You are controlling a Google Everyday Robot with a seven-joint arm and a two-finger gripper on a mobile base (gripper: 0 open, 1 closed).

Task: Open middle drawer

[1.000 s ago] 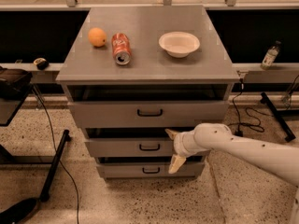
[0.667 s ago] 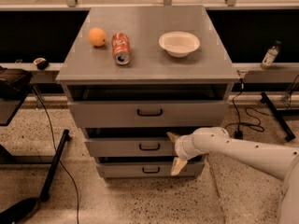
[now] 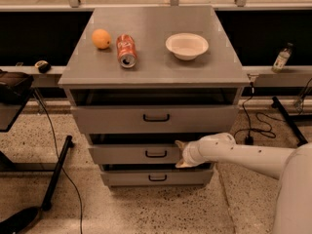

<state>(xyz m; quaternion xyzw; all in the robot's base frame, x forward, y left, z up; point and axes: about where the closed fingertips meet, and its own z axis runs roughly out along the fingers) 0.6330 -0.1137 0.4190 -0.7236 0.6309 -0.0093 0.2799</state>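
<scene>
Since the job is the middle drawer (image 3: pixel 129 154), I've got the gripper (image 3: pixel 179 154) right up at its front, just right of the handle (image 3: pixel 156 153) and not on it. Jaws are apart: one tip is up by the top edge of the front and the other down by the bottom edge, so they straddle the panel and aren't pinching anything. My read is that's a setup for pulling the drawer open by the top edge of its front. The loop is small, and the arm (image 3: pixel 243 157) reaching in low from the right gives a fairly straight pull line outward.

The drawer is second of three in the bench (image 3: pixel 156 69), under the top drawer (image 3: pixel 112 119) and above the bottom drawer (image 3: pixel 126 178). Up top there's an orange (image 3: pixel 101 38), a can (image 3: pixel 126 50) lying on its side and a bowl (image 3: pixel 186 46), all well clear of where I'm working. I'd keep the pull smooth anyway, since a can on its side looks like it could roll.

Stuff I can't make out:
- Whether the tips actually touch the front or just hover near it.
- The right end of the drawer front, because the wrist covers it.
- Anything inside. The slot above the front is just black, so I can't say whether it's cracked open or fully shut.
- The rest of the arm, which runs off the frame at bottom right.
</scene>
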